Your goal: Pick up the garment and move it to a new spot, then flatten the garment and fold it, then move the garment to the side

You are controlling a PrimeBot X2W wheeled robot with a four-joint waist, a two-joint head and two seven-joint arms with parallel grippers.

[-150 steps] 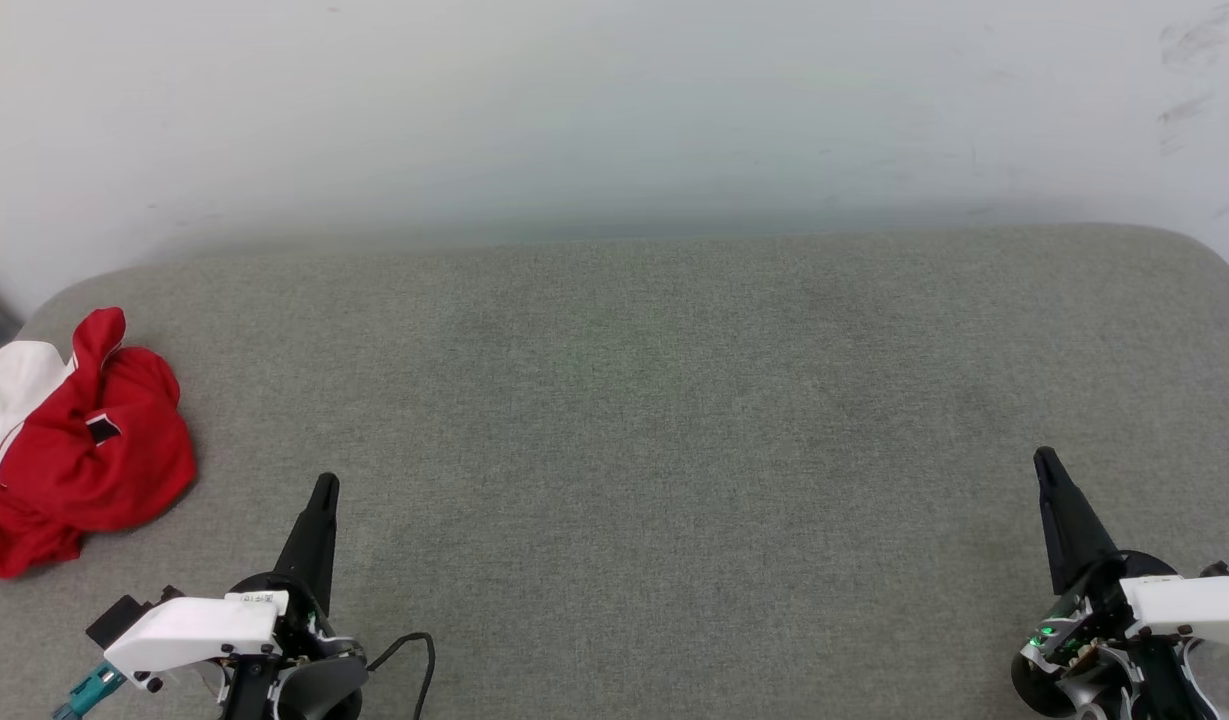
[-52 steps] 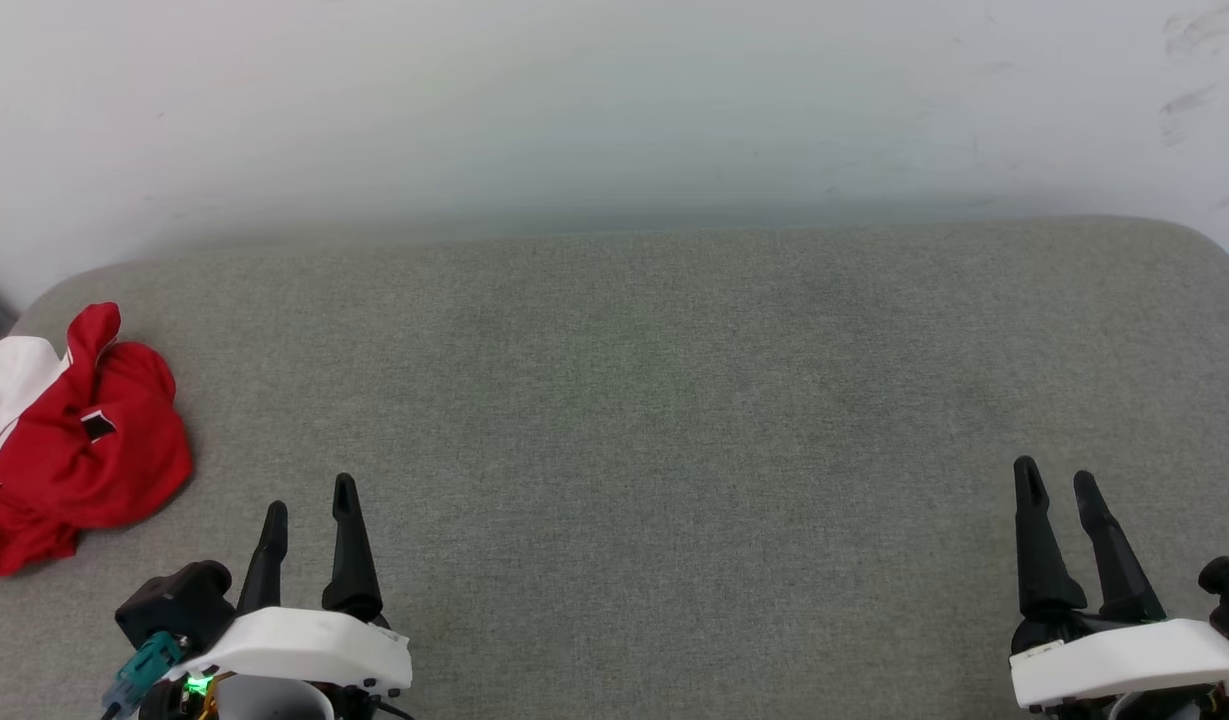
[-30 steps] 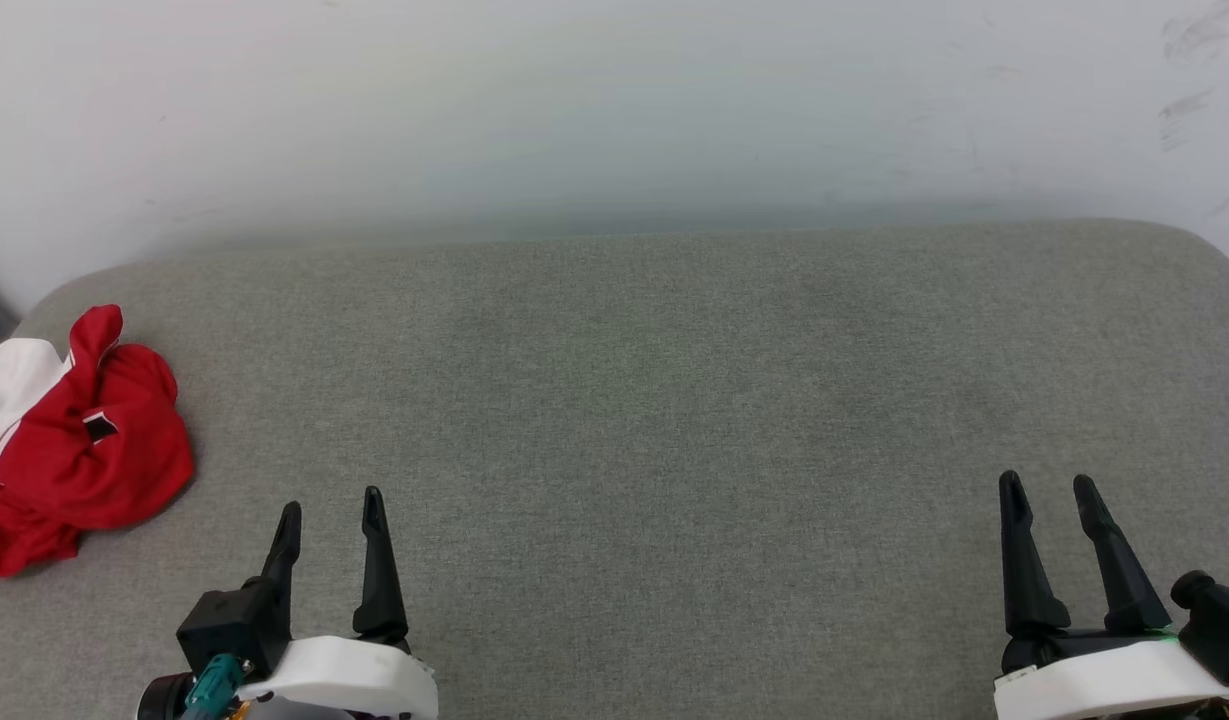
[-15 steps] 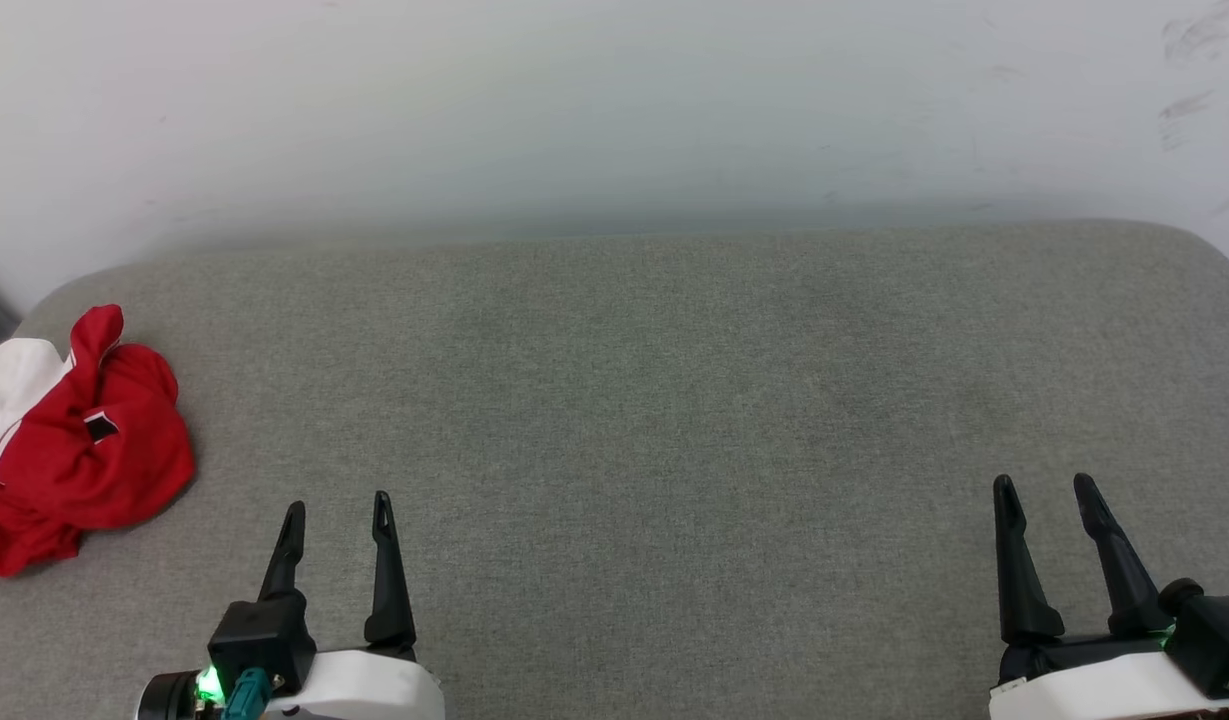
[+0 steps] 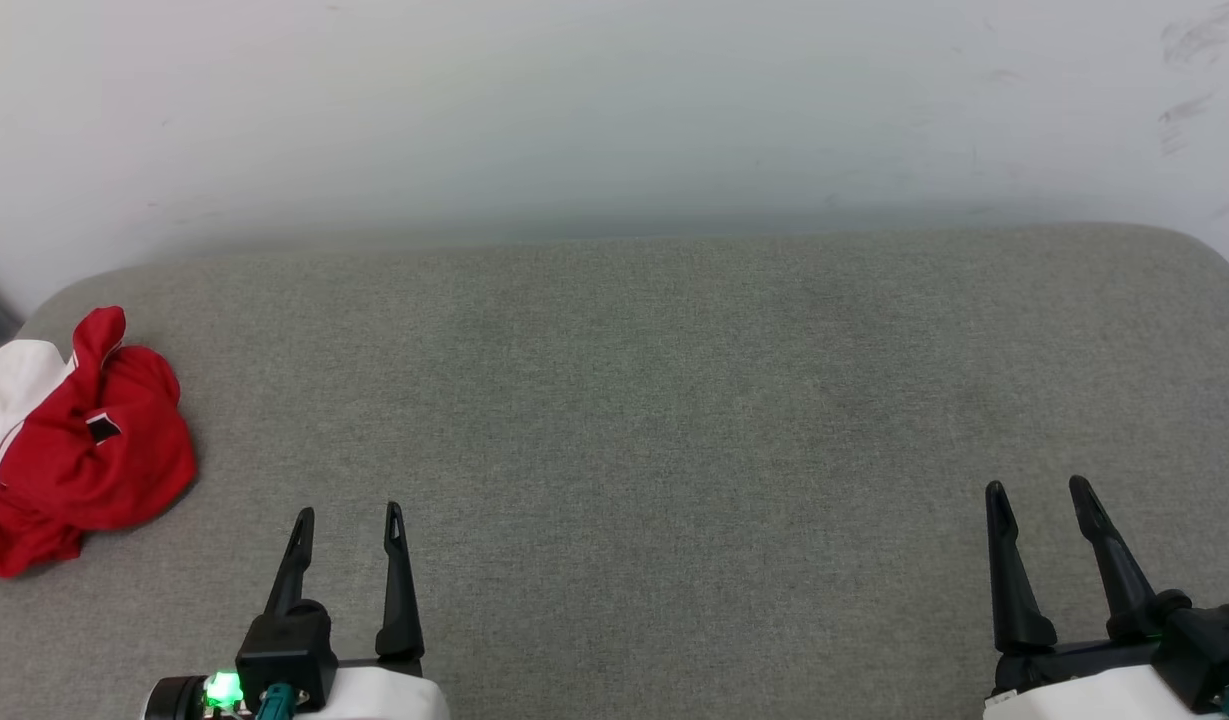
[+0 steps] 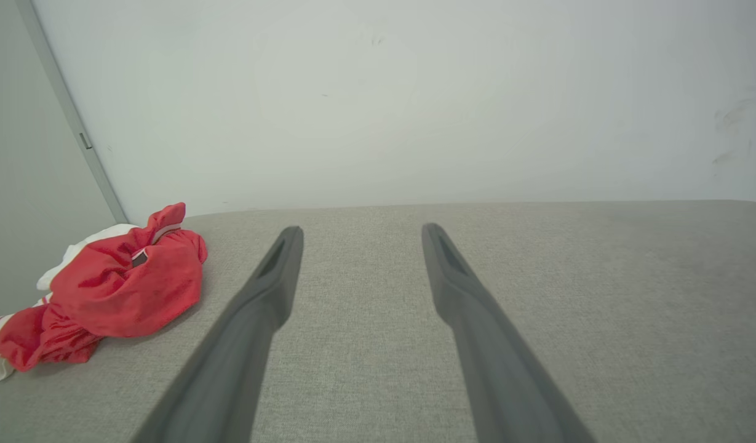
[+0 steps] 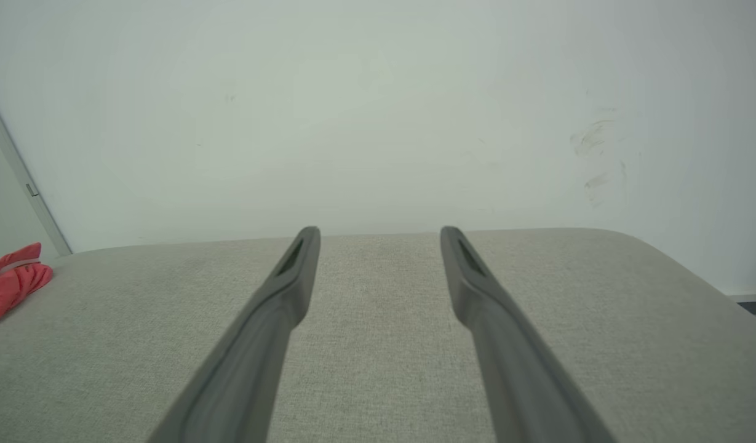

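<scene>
The garment (image 5: 84, 445) is a crumpled red shirt with a white sleeve, lying in a heap at the far left edge of the grey cushioned surface (image 5: 634, 400). In the left wrist view the garment (image 6: 116, 289) sits to the left of the fingers, and the right wrist view catches a corner of the garment (image 7: 11, 280) at its left edge. My left gripper (image 5: 346, 518) stands open near the front edge, right of the heap and apart from it. At the lower right my right gripper (image 5: 1036, 492) is open, holding nothing.
A pale wall (image 5: 614, 110) rises directly behind the surface. The surface's rounded corners fall away at the back left (image 5: 44, 310) and back right (image 5: 1214, 260). A grey vertical strip (image 6: 70, 117) runs up the wall at the left.
Both grippers have drawn back toward the bottom of the head view and turned so their two fingers show side by side. The left one has shifted slightly right. The garment has not moved.
</scene>
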